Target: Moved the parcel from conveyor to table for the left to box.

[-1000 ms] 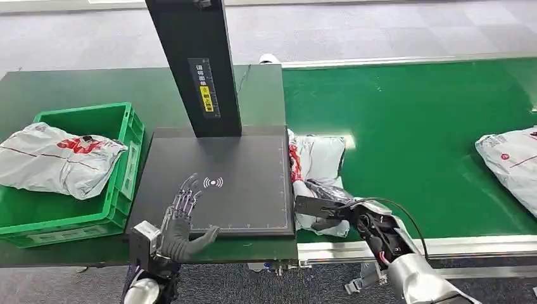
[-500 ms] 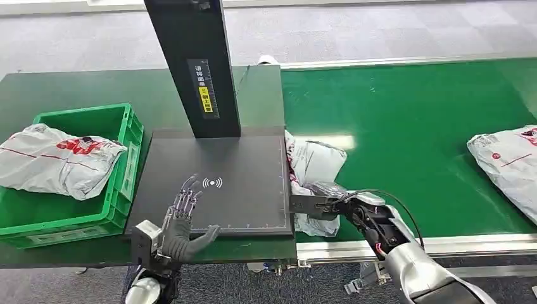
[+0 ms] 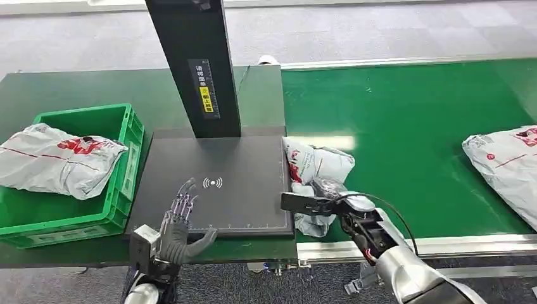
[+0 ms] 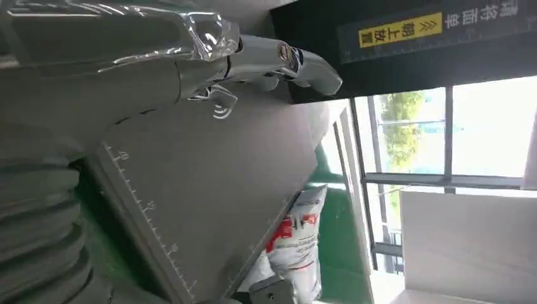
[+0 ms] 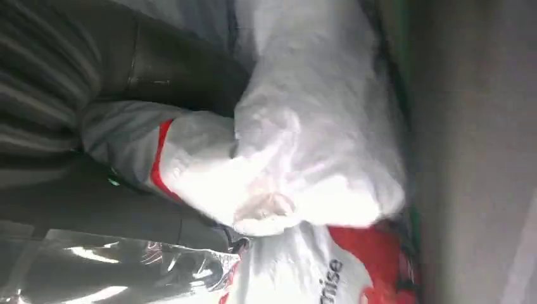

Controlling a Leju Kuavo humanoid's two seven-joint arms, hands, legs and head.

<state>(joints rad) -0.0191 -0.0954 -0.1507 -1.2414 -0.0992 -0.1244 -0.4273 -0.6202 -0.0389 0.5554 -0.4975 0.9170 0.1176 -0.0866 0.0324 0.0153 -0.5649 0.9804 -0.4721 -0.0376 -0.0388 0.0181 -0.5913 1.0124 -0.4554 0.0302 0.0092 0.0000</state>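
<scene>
A crumpled white parcel with red print (image 3: 318,166) lies on the green conveyor (image 3: 411,114), right against the edge of the black scanning pad (image 3: 240,164). My right hand (image 3: 330,202) grips its near end; in the right wrist view the parcel (image 5: 316,152) bulges between the thumb and the fingers (image 5: 126,136). My left hand (image 3: 180,223) hovers open over the pad's near left part, fingers spread and holding nothing. The left wrist view shows its fingers (image 4: 278,57) above the pad (image 4: 209,190), with the parcel (image 4: 297,237) past the pad's far edge.
A green crate (image 3: 123,166) on the dark table (image 3: 76,88) at the left holds another white parcel (image 3: 57,158). A black post (image 3: 196,63) rises behind the pad. A further parcel (image 3: 503,164) lies on the belt at the right.
My right hand has shifted left toward the pad's edge, bunching and lifting the parcel's near end. The far right parcel has drifted left on the belt. The left hand has barely moved.
</scene>
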